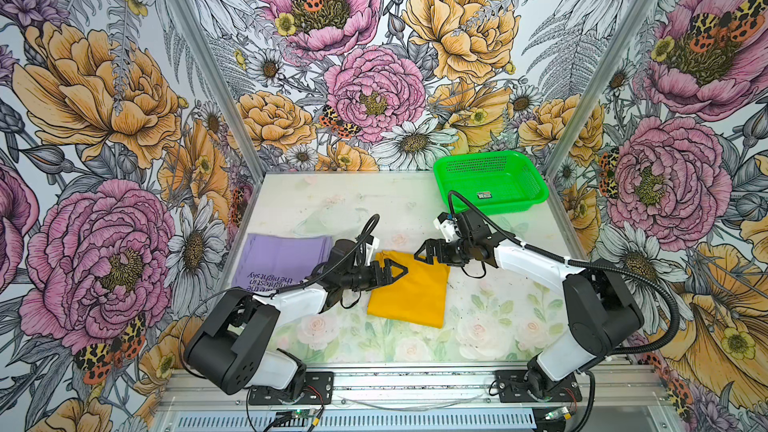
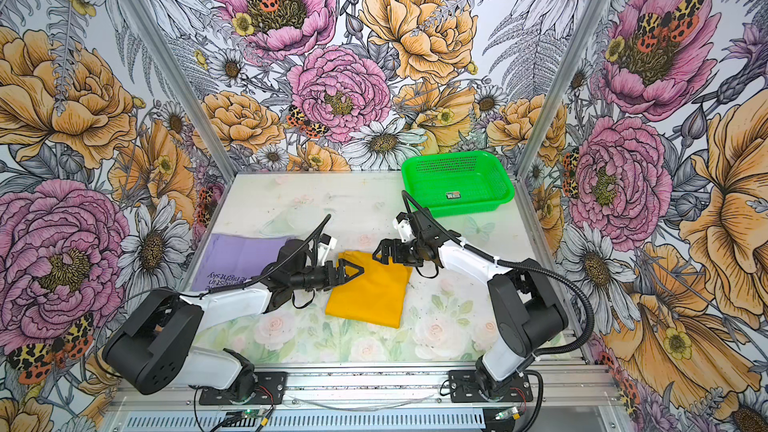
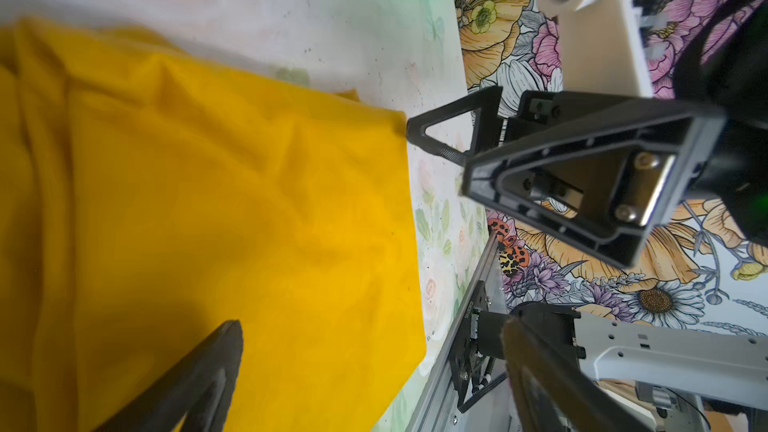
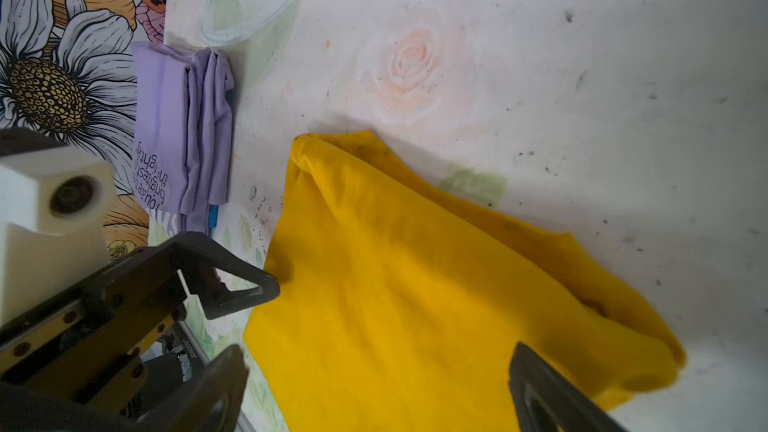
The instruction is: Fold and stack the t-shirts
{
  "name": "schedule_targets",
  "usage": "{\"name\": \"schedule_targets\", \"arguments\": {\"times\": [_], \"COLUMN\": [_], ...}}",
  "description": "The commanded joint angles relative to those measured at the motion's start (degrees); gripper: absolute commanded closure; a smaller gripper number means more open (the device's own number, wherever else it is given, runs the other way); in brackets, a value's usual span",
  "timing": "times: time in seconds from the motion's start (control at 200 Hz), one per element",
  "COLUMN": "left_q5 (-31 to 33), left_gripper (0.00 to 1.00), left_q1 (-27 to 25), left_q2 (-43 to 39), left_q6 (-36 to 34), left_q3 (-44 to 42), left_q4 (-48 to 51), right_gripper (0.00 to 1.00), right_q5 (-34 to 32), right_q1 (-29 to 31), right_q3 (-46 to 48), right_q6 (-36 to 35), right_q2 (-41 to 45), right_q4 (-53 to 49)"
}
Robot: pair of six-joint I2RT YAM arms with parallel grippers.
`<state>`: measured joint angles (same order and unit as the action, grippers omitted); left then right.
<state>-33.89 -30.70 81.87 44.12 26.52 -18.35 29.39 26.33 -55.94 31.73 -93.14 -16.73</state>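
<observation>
The left gripper (image 1: 395, 273) hovers over the far left corner of the yellow t-shirt (image 1: 409, 297). Its jaws are spread wide with nothing between them, and in its wrist view its fingers (image 3: 224, 347) stand far apart above the cloth. The right gripper (image 1: 422, 255) sits at the yellow t-shirt's far edge, equally wide and empty. Whether a fingertip touches the hem cannot be told. The yellow t-shirt lies folded in a rough rectangle on the table (image 1: 374, 201). Just left of it rests the folded lavender t-shirt (image 1: 278, 257), its print showing and a sliver of blue cloth (image 4: 213, 216) under its edge. Well beyond the yellow t-shirt's far right stands the green basket (image 1: 469, 168).
</observation>
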Motion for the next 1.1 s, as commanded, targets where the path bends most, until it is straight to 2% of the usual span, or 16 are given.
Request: {"name": "schedule_targets", "arguments": {"times": [0.0, 0.135, 0.28, 0.445, 0.595, 0.73, 0.821, 0.951, 1.096], "left_q5": [5.4, 10.0, 10.0, 10.6, 9.3, 2.4, -2.3, -6.9, -6.5], "left_gripper": [0.01, 0.01, 0.01, 0.01, 0.01, 0.01, 0.01, 0.01, 0.01], "left_q1": [-3.0, -6.6, -6.9, -6.4, -2.1, 3.9, 5.7, 4.4, 2.0], "left_q2": [1.3, 1.5, -0.8, -9.2, -12.8, -7.7, -1.3, 8.8, 15.5], "left_q6": [3.9, 4.9, 5.5, 0.5, -6.1, -8.1, -8.3, -8.4, -6.3], "left_q3": [-4.4, -8.5, -10.2, -4.4, 4.6, 9.8, 13.7, 20.2, 23.0], "left_q4": [-7.6, -8.0, -6.8, 6.7, 16.9, 15.5, 12.3, 10.0, 4.8], "right_gripper": [0.01, 0.01, 0.01, 0.01, 0.01, 0.0, 0.01, 0.01, 0.0], "right_q5": [-0.7, -5.8, -5.9, -6.1, -4.9, -4.4, -4.5, -4.3, -7.6], "right_q1": [-0.2, -1.3, -1.9, -1.8, -0.8, 2.3, 5.4, 10.7, 17.5], "right_q3": [2.1, 2.9, 1.7, 3.2, 9.4, 16.3, 21.2, 28.0, 31.3], "right_q6": [2.6, 3.5, 3.1, 1.5, 0.2, 0.5, 1.9, 6.1, 7.5], "right_q2": [-2.4, -7.4, -10.3, -2.2, 9.2, 18.4, 23.2, 25.8, 23.0], "right_q4": [8.0, 9.8, 10.5, 10.5, 10.5, 10.7, 13.4, 23.7, 31.4]}}
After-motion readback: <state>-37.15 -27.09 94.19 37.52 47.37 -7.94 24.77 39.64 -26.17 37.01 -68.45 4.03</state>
